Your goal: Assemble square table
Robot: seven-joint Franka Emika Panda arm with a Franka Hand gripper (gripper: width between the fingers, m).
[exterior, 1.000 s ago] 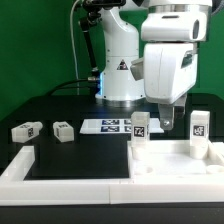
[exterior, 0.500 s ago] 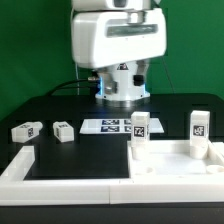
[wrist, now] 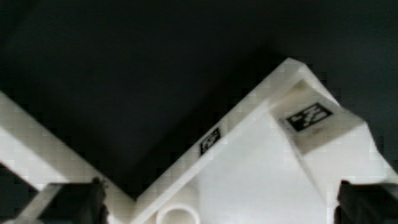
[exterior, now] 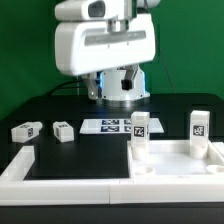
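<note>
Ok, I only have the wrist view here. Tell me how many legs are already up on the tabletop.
Observer: Two stand upright along the far edge of the tabletop: one leg toward the exterior view's left, a second leg toward its right.
Operator: Give me the other two.
Observer: They lie on the table, further to the exterior view's left: a third leg and a fourth leg, apart from each other.
Operator: Say what sits between those and the tabletop.
Observer: The marker board, flat on the table.
</note>
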